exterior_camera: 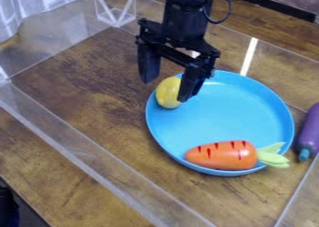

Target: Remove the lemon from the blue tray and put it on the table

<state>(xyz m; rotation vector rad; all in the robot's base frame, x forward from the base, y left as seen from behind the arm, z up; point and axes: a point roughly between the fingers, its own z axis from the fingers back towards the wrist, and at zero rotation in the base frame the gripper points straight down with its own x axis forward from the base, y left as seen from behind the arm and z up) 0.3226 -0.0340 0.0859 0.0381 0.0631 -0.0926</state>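
The lemon (165,92), small and bright yellow, lies at the left rim inside the blue tray (243,105), a wide round light-blue plate on the dark wood table (88,109). My black gripper (171,80) hangs straight down over the lemon, open, with one finger (149,68) left of the fruit and the other finger (193,84) right of it, overlapping its right edge. Whether the fingers touch the lemon I cannot tell. Nothing is held.
An orange carrot (225,155) with a green top lies at the tray's near edge. A purple eggplant (308,133) rests on the table at the right border. Clear acrylic walls (56,105) edge the tabletop at left and front.
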